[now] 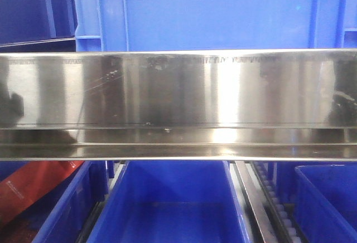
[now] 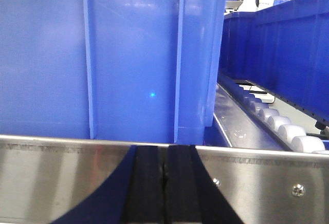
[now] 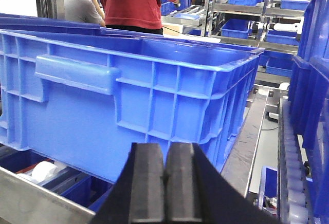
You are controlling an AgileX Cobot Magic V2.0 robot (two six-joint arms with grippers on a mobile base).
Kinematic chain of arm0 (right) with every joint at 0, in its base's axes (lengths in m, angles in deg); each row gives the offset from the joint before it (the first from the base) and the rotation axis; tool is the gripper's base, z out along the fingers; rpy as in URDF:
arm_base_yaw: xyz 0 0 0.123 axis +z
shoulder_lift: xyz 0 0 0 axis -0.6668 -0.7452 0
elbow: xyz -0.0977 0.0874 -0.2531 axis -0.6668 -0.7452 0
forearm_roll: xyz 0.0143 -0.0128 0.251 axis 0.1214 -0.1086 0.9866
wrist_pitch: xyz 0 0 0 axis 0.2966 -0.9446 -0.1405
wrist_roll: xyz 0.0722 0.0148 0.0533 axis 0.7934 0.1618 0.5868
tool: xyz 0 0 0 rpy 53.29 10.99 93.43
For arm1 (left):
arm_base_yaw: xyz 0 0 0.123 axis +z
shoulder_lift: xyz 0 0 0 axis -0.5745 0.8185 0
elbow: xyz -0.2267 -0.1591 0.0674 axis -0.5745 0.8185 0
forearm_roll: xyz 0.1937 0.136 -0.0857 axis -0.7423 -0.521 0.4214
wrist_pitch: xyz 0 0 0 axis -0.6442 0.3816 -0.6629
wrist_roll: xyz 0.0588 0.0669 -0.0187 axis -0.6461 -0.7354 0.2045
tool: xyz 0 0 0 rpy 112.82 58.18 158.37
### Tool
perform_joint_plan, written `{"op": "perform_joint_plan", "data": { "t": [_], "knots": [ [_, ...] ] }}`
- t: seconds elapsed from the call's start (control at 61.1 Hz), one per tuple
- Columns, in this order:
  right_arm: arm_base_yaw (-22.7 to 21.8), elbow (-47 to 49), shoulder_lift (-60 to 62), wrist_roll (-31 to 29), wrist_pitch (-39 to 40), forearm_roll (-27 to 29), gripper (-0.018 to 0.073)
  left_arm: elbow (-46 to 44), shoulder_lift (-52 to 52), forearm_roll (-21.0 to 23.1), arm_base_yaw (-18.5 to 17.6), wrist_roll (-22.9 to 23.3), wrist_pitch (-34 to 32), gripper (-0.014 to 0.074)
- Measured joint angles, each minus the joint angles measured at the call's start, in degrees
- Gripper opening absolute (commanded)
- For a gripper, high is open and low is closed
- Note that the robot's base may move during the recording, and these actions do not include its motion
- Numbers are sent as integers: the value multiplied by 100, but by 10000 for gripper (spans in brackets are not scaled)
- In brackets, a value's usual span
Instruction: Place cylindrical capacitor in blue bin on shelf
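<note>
We see both claws pressed shut: the left claw (image 2: 164, 183) faces the shelf (image 1: 178, 103) rail, the right claw (image 3: 164, 183) a blue bin (image 3: 133, 100). No capacitor shows anywhere, so its direction stays unknown.

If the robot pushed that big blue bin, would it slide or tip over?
Probably slide: the blue bin sits on the shelf beside roller tracks. Its wide, low shape likely resists tipping. The ribbed plastic walls look stiff.
</note>
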Motion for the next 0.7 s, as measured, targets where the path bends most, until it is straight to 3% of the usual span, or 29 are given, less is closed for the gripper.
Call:
{"op": "perform_joint_plan", "data": {
  "t": [0.475,0.557,0.704],
  "knots": [
    [-70,-10,10,0,0,0,-162,7,0,0,0,0,0,-111],
    [-436,-33,12,0,0,-13,-162,7,0,0,0,0,0,-111],
    [-1476,-125,26,113,27,-36,-162,7,0,0,0,0,0,-111]
  ]
}}
